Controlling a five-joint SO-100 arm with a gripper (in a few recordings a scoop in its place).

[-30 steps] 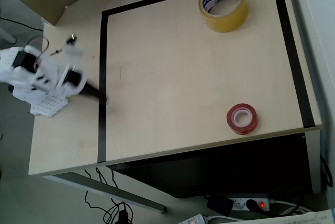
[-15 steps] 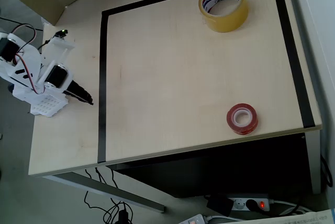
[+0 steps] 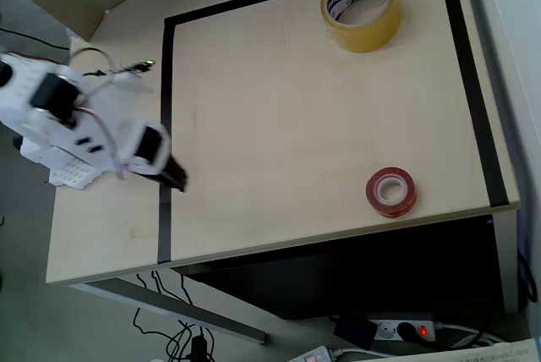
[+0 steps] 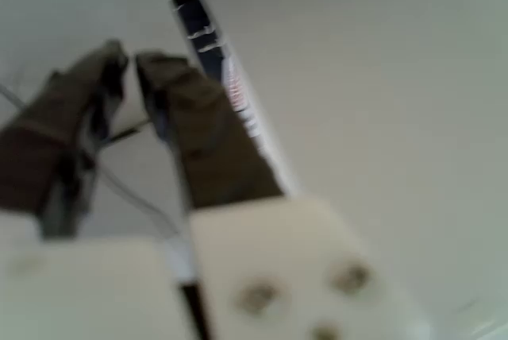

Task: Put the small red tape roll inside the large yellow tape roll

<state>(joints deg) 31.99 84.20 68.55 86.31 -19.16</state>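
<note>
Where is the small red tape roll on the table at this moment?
In the overhead view, the small red tape roll lies flat near the table's lower right edge, far below the large yellow tape roll.

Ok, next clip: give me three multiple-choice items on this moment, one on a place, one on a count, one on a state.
1. In the overhead view, where does the small red tape roll lie?
A. Near the table's lower right edge
B. Inside the yellow roll
C. Under the gripper

2. How many tape rolls are on the table?
A. One
B. Two
C. Three

3. What is the gripper doing?
A. Gripping the red roll
B. Gripping the yellow roll
C. Holding nothing, over the black tape line at the left

Answers:
1. A, since the red roll lies flat by the lower right edge, far from the large yellow tape roll at the top.
2. B, as one red and one yellow roll show.
3. C, because both rolls lie well apart from the gripper, and the wrist view shows nothing between its fingers, which stand close together.
</note>
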